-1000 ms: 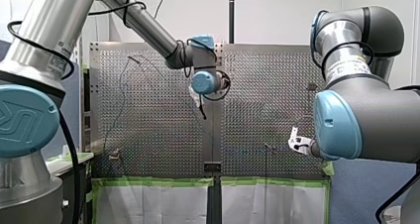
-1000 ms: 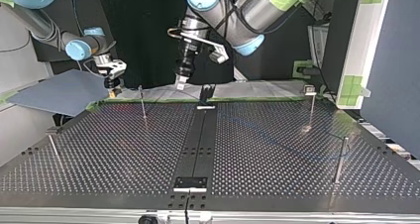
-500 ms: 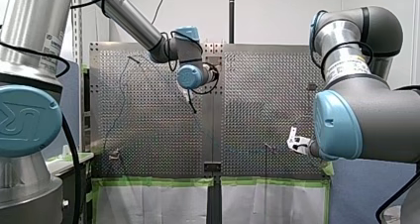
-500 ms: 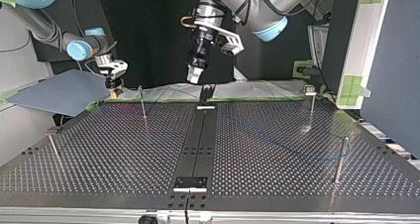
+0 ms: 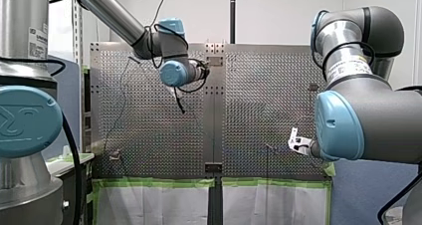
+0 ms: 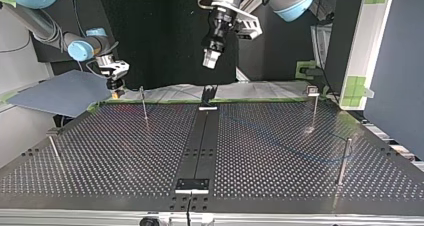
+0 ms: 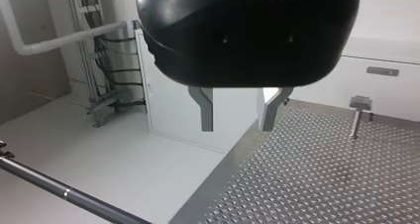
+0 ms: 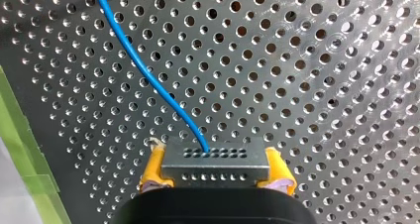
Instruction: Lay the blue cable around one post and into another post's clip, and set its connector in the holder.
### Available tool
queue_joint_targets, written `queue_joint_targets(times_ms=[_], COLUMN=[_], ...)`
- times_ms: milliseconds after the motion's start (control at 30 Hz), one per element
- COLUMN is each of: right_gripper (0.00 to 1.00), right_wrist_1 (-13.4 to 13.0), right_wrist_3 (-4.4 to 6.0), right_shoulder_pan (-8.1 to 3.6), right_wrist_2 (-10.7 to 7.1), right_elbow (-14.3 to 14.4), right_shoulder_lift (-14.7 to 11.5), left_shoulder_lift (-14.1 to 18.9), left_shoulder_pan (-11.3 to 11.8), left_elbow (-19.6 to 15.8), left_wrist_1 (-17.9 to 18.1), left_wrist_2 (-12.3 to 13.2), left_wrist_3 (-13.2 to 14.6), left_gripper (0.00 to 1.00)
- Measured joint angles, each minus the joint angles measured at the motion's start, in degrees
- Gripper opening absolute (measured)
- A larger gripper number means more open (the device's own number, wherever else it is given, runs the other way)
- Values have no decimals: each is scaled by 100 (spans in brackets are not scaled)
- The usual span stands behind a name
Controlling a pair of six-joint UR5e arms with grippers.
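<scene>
My right gripper (image 8: 215, 184) has yellow pads (image 8: 151, 172) shut on a grey connector block (image 8: 215, 162). A blue cable (image 8: 148, 78) leaves the block and runs away over the perforated table (image 8: 322, 85). In the top view the same gripper (image 6: 116, 82) hangs at the far left corner of the table, beside a thin post (image 6: 144, 103). My left gripper (image 7: 236, 120) is open and holds nothing, with its grey fingers (image 7: 203, 110) wide apart. It hovers high over the far edge (image 6: 212, 61), above the black holder (image 6: 207, 93). In the front view it hangs left of the middle (image 5: 179, 104).
More thin posts stand on the table: one with a clip head (image 6: 314, 106), a silvery one (image 6: 344, 161) near the right side, and one at the left edge (image 6: 54, 146). A second bracket (image 6: 192, 185) sits on the centre strip. Green tape (image 8: 20, 149) lines the table's edge.
My left arm has risen and swung toward the top view's right, which is leftward in the front view, still open. My right arm and the connector have not moved.
</scene>
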Motion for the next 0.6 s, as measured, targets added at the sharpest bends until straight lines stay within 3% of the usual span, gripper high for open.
queue_joint_targets(times_ms=[233,600], right_gripper=[0,0], right_wrist_1=[0,35], right_wrist_3=[0,-7], right_shoulder_pan=[27,54], right_wrist_2=[0,-1], right_elbow=[1,-31], right_shoulder_lift=[2,1], left_shoulder_lift=[-86,-173], left_shoulder_pan=[44,214], left_elbow=[-416,-1083], left_wrist_1=[195,843], left_wrist_2=[-74,-187], left_wrist_3=[16,159], left_gripper=[100,100])
